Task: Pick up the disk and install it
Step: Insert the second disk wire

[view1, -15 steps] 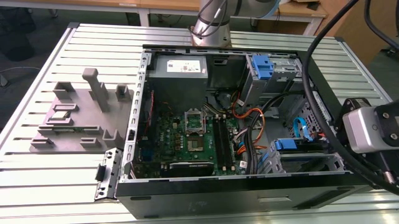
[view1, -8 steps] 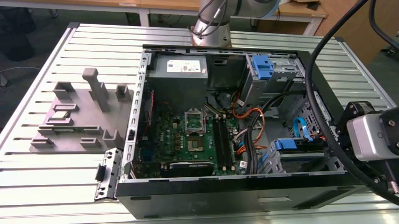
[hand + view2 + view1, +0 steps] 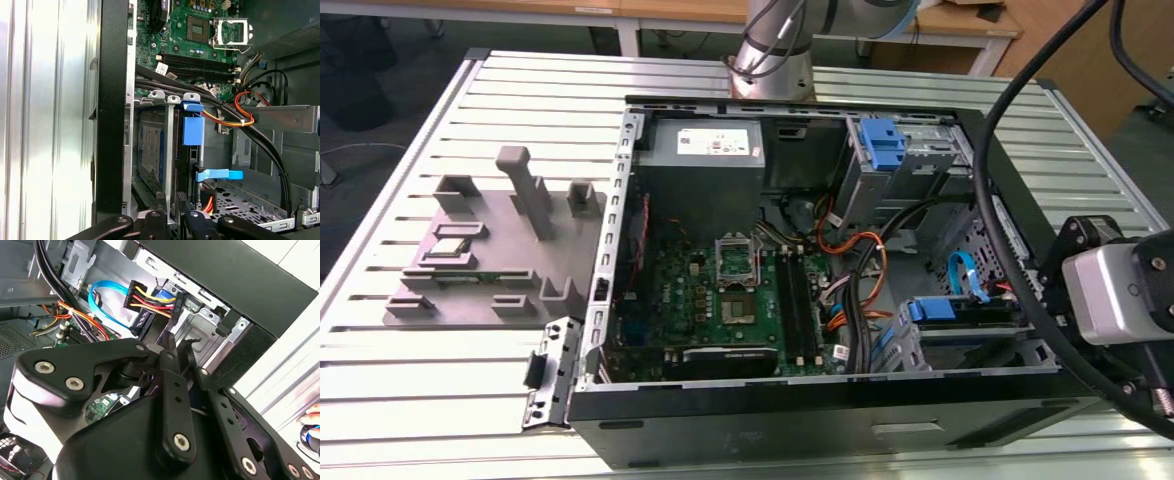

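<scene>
Black gripper (image 3: 180, 344) linkage sits closest in the second wrist view, its 2 fingers (image 3: 171, 347) a narrow gap apart and clamped on nothing. In the first wrist view the tips hang just beside the edge of the drive cage (image 3: 170, 150). The disk (image 3: 151, 150) stands edge-on inside that cage, its label side showing between the metal rails, with the blue carrier latch (image 3: 192, 130) just beside it. A blue SATA cable (image 3: 107, 290) and a red, yellow and black power lead (image 3: 152, 302) run to the cage.

On the exterior view's clock face, the open computer case (image 3: 787, 410) lies at centre on the slatted counter (image 3: 454, 350), the cage at 4 o'clock within it, the motherboard (image 3: 720, 310) at its middle, and a grey fixture (image 3: 494, 250) at 9 o'clock.
</scene>
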Tool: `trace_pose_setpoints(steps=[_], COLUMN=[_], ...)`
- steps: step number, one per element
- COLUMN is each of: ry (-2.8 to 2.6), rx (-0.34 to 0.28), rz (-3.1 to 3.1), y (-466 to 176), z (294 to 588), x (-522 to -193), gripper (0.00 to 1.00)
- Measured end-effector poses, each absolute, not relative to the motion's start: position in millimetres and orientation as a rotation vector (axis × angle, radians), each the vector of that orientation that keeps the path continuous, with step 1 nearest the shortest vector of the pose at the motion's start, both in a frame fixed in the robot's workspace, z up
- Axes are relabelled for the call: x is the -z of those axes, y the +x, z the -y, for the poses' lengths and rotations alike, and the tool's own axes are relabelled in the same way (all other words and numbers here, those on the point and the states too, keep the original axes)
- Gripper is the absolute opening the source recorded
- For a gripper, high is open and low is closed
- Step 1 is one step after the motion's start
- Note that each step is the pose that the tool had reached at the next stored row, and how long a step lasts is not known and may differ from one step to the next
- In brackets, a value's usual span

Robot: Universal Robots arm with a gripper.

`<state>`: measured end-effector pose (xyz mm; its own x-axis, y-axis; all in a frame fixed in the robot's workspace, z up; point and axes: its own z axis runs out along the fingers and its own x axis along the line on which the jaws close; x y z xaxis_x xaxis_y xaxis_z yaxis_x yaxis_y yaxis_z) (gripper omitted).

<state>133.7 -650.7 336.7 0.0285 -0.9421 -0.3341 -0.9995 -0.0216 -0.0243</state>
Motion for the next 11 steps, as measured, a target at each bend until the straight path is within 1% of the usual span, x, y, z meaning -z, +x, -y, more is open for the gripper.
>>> trace_pose_setpoints(steps=[6, 11], ry=[-2.054, -2.054], rx=[-0.328, -0.329], rz=[-2.002, -2.002], y=[134, 138], z=[651, 651], x=[-348, -349], gripper=[0.22, 0.22])
